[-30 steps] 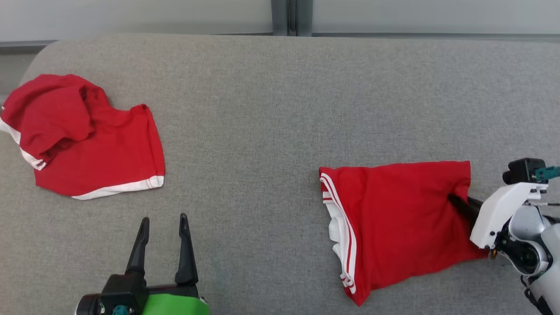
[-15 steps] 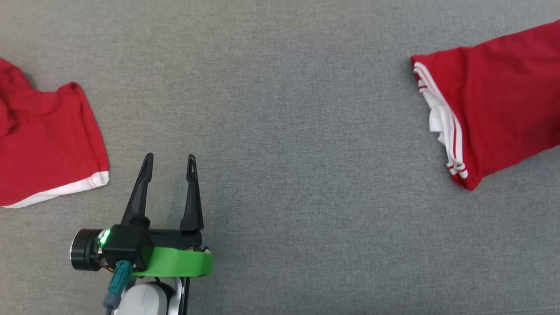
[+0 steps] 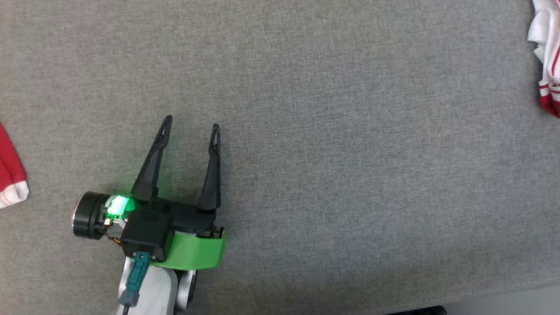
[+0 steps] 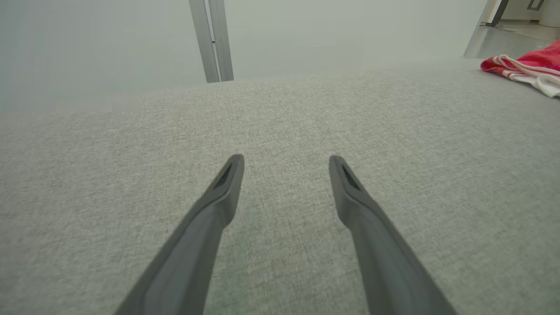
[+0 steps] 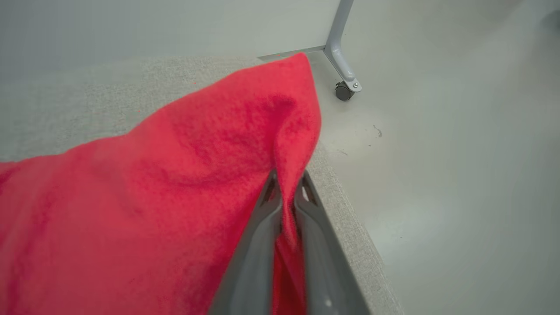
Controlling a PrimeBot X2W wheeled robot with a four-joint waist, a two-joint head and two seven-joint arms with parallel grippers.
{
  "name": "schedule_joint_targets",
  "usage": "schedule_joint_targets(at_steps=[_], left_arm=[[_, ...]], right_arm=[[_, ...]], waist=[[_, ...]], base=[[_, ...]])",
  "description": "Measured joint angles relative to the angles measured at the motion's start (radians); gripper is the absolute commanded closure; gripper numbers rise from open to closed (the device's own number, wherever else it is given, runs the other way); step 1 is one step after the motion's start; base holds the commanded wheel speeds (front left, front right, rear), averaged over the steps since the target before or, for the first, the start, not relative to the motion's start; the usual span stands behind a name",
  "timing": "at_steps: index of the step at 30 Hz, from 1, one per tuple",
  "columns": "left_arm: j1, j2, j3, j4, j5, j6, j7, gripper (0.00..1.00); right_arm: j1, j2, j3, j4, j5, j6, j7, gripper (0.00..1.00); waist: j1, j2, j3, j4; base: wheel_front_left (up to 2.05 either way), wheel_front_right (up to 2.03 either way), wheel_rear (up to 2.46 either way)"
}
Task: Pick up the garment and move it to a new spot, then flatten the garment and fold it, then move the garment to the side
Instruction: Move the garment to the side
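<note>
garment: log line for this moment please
right claw shut on red garment | left claw open, empty | phase: move to side

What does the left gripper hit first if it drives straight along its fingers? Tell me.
Probably the gray padded surface just ahead; the left gripper seems angled slightly down at it. The red garment lies off to the right.

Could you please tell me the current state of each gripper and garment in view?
garment: pinched at one edge, rumpled.
right gripper: shut on the garment.
left gripper: open, empty, over the grey surface.
other garment: lying loose, untouched.
</note>
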Motion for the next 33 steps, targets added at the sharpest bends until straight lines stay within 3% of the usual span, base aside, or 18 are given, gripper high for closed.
schedule_joint_targets(at_steps=[1,2,3,8,12,15,23,29,33], left_arm=[[-0.003,0.000,0.002,-0.005,0.000,0.005,0.000,0.00],[-0.005,0.000,0.004,-0.009,-0.001,0.008,0.000,0.00],[-0.006,0.000,0.007,-0.011,-0.005,0.010,0.000,0.00],[-0.008,-0.002,0.032,0.001,-0.030,0.023,-0.001,0.00],[0.000,-0.005,0.061,0.036,-0.067,0.030,-0.001,0.00],[0.045,-0.006,0.079,0.067,-0.088,0.029,-0.001,0.00],[0.217,-0.010,0.156,0.151,-0.137,0.020,0.000,0.00],[0.316,-0.010,0.203,0.200,-0.150,-0.018,0.000,0.00],[0.338,-0.010,0.229,0.224,-0.150,-0.031,0.000,0.00]], right_arm=[[-0.015,0.000,0.000,0.020,-0.015,0.000,-0.023,1.00],[-0.030,-0.004,0.009,0.037,-0.052,0.000,-0.058,0.15],[-0.044,-0.010,0.015,0.049,-0.084,0.000,-0.094,0.00],[-0.107,-0.015,0.011,0.069,-0.213,0.000,-0.357,0.00],[-0.035,0.048,-0.002,-0.028,-0.277,0.000,-0.402,0.00],[0.099,0.108,-0.073,-0.194,-0.326,0.000,-0.404,0.00],[0.647,0.399,-0.247,-0.576,-0.517,0.000,-0.405,0.00],[0.909,0.579,-0.243,-0.704,-0.620,0.000,-0.405,0.00],[1.011,0.655,-0.221,-0.705,-0.658,0.000,-0.405,0.00]], waist=[[0.0000,0.0000,0.011,-0.004],[0.0000,0.0000,0.023,-0.008],[0.0000,0.0000,0.032,-0.012],[0.0000,0.0000,0.029,-0.030],[0.0000,0.0000,-0.015,-0.038],[0.0000,0.0000,-0.065,-0.044],[-0.0002,0.0000,-0.271,-0.051],[-0.0002,0.0000,-0.447,-0.033],[-0.0002,0.0000,-0.545,-0.021]], base=[[0.00,0.00,0.00],[0.00,0.00,0.00],[0.00,0.00,0.00],[0.00,0.00,0.00],[0.00,0.00,0.00],[0.00,0.00,0.00],[0.00,0.00,0.00],[0.00,0.00,0.00],[0.00,0.00,0.00]])
